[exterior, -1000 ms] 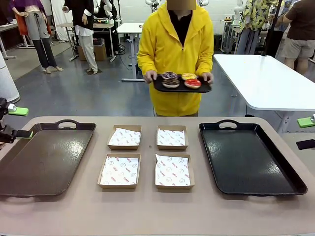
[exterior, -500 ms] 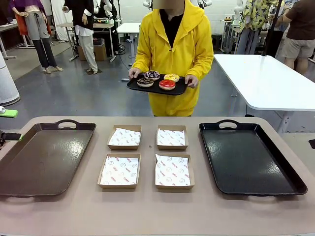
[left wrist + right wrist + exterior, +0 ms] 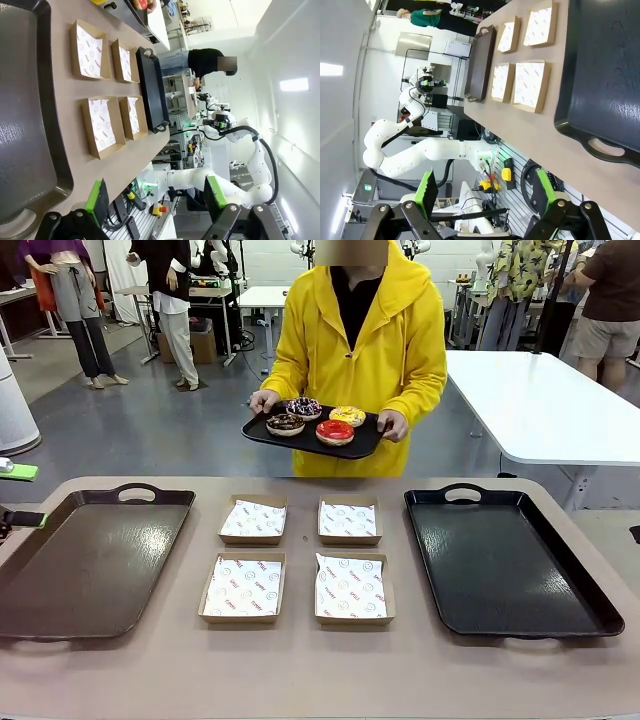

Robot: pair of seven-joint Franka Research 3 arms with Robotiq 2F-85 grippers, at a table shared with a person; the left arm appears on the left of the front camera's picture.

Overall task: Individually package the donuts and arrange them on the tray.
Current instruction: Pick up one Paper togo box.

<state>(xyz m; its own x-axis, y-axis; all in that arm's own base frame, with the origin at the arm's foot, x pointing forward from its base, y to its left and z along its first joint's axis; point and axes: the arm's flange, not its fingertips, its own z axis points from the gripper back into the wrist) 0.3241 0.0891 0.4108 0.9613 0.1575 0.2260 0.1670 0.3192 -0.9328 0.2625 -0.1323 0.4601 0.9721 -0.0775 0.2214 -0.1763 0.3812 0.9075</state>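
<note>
**Donuts aloft, both grippers bare: where this could slip**

The four donuts point(image 3: 335, 430) sit close together on a small dark tray point(image 3: 262, 432) that a person carries in both hands point(image 3: 393, 424), upper middle of the front view, beyond the counter point(image 3: 320, 670) and clear of it; the tray tips slightly, so a jolt in setting it down could send them sliding.

The left gripper point(image 3: 156, 200) gapes wide and holds nothing; the right gripper point(image 3: 486, 192) is equally spread and empty.

Likely hazards, as I judge them:
- glossy glaze may smear or slip against the green pads;
- a hard squeeze could crush a soft ring;
- the four paper-lined boxes point(image 3: 243, 587) in mid-frame look light, so a donut lowered off-centre could shove one or ruck its liner;
- both arms reaching for the middle could clash, or meet the person's hands;
- the brown tray point(image 3: 90, 560) and the black tray point(image 3: 505, 560) flank the boxes closely, leaving little room.
</note>
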